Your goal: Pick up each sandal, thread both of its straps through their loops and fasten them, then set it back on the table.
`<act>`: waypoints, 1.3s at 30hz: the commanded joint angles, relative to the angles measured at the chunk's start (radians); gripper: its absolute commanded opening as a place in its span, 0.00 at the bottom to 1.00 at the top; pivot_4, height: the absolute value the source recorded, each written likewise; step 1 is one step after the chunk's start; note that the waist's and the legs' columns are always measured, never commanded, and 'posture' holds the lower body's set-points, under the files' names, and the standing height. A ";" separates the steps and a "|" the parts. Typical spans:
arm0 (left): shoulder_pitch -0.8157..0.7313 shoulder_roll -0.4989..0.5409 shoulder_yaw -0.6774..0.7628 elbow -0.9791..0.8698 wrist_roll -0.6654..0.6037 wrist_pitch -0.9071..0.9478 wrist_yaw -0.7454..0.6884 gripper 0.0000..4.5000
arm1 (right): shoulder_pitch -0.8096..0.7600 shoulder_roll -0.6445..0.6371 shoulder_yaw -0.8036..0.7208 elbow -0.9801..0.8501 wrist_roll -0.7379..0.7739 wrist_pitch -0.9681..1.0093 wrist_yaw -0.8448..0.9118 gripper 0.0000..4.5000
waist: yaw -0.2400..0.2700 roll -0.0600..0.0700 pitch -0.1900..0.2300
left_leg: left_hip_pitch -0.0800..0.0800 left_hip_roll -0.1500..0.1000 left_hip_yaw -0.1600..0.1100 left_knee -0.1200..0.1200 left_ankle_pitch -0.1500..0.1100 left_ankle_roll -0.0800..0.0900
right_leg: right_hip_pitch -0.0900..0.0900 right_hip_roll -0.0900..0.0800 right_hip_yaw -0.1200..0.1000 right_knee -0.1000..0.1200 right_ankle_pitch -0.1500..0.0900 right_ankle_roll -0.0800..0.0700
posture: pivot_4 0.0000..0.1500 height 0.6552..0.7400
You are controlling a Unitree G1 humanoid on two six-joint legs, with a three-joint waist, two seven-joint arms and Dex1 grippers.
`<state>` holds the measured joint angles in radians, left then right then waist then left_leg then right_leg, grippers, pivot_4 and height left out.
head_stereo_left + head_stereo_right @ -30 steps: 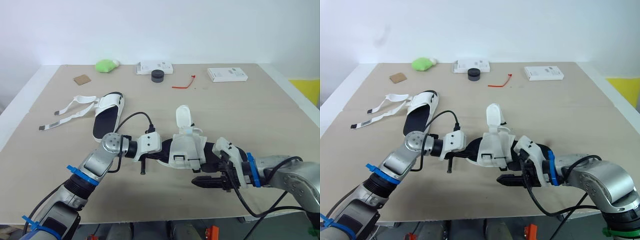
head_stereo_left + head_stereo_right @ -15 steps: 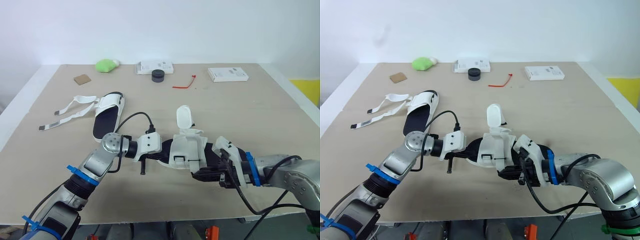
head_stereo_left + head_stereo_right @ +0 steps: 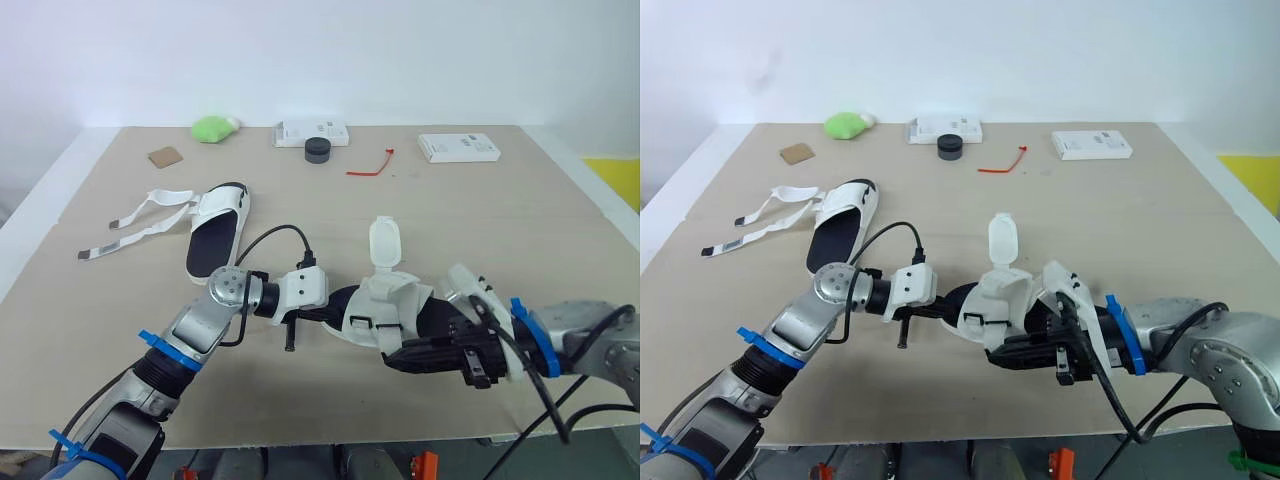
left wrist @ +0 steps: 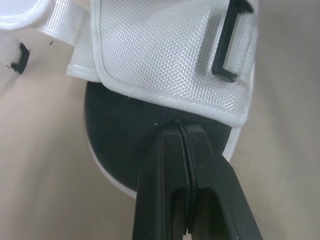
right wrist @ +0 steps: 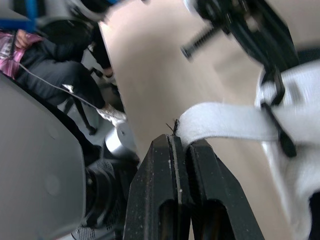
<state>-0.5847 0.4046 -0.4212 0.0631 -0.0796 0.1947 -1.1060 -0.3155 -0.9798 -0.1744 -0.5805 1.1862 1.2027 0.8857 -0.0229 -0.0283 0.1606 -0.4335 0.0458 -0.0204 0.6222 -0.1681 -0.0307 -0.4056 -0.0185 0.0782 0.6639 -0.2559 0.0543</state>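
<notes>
You see the near sandal (image 3: 385, 310) in the front middle of the worktop (image 3: 500, 220), held between the two arms. I cannot tell whether its sole touches the worktop.

The left gripper (image 4: 178, 126) is clenched on the black edge of the sole, just under the white upper part, at the side of the near sandal toward the robot's left. A black loop (image 4: 231, 42) sits on the white upper just beside this grasp.

The right gripper (image 5: 177, 142) is at the other side of the near sandal, toward the robot's right and front. Its fingers (image 5: 205, 165) are pressed together on the free end of one white strap (image 5: 225, 127), which runs from them to the upper. The second strap (image 3: 383, 243) stands upright above the near sandal, and it is not fastened.

The far sandal (image 3: 215, 235) lies flat, well apart from the near sandal, to the left and behind it. Its loose straps (image 3: 135, 225) are spread out on the side away from the near sandal.

Far behind the near sandal, you find a green lump (image 3: 212, 130), a black round thing (image 3: 317, 149), a red tie (image 3: 370, 165) and two white boxes (image 3: 458, 148).
</notes>
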 commanded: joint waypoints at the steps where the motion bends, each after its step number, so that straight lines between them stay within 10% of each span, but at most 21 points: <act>1: 0.014 0.017 -0.018 0.053 0.040 0.023 0.007 0.00 | -0.060 0.005 -0.080 -0.010 0.157 -0.022 -0.017 0.01 | 0.001 0.000 0.000 | 0.000 0.000 0.000 0.000 0.000 0.000 | 0.000 0.000 0.000 0.000 0.000 0.000 | 1.00 1.00; 14: 0.003 0.016 -0.011 0.057 0.033 0.026 0.003 0.00 | 0.180 -0.131 0.103 -0.135 -0.225 -0.197 0.093 0.01 | -0.001 0.000 0.000 | 0.002 0.000 0.000 0.000 -0.001 0.001 | 0.001 0.000 -0.001 0.000 0.000 0.000 | 1.00 1.00; 39: -0.016 0.006 -0.006 -0.018 -0.037 0.076 -0.082 0.00 | 0.134 -0.163 0.208 0.073 -0.531 -0.382 0.272 0.01 | 0.000 0.000 0.000 | 0.000 0.000 -0.001 -0.002 -0.001 0.000 | -0.001 0.001 -0.001 0.000 -0.002 -0.001 | 1.00 1.00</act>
<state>-0.5863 0.4180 -0.4239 0.0294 -0.1292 0.2834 -1.2043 -0.1877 -1.1259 0.0549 -0.4931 0.6603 0.8394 1.1374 -0.0233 -0.0283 0.1609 -0.4337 0.0461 -0.0214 0.6204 -0.1687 -0.0305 -0.4069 -0.0174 0.0776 0.6640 -0.2577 0.0534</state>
